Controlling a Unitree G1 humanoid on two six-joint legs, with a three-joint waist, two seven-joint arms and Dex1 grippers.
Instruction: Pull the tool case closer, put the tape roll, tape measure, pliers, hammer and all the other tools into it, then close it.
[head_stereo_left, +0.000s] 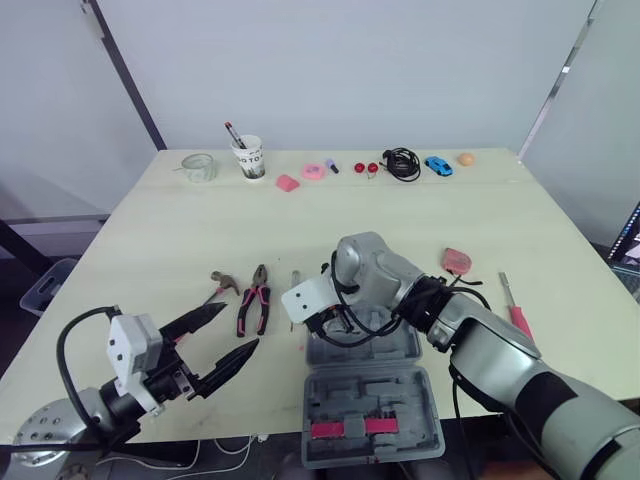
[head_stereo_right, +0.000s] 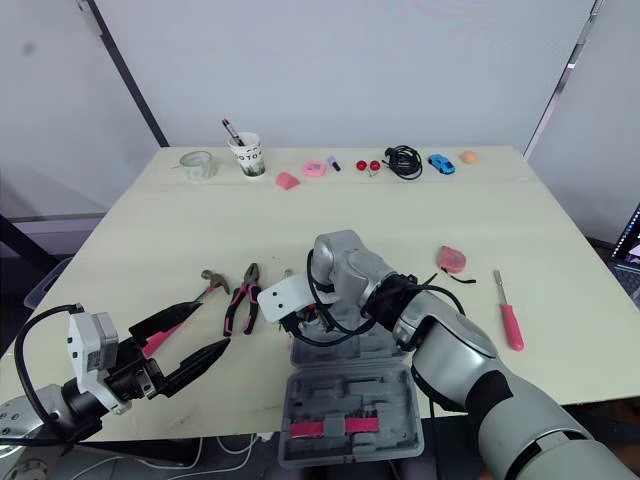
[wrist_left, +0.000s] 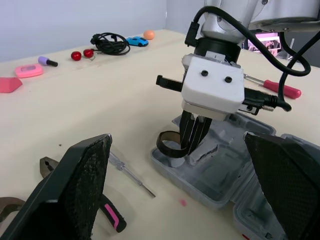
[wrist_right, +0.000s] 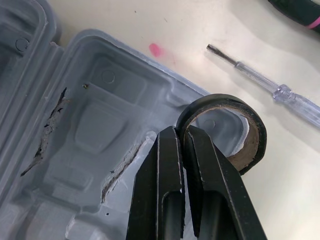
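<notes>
Because the right gripper (wrist_right: 180, 134) has its fingers clamped on the wall of the tape roll (wrist_right: 223, 102), one inside the ring and one outside, the roll hangs roughly flat at the far left corner of the open tool case (wrist_right: 100, 117), ready to drop in (whether it touches the rim I cannot tell). The moulded recesses beneath look empty; the lid half carries pink strips (head_stereo_left: 350, 428). The left gripper (head_stereo_left: 240, 326) hovers with fingers apart near the pliers (head_stereo_left: 254, 308) and hammer (head_stereo_left: 222, 284), probably staged for them. Both lie on the table (head_stereo_left: 180, 230).
</notes>
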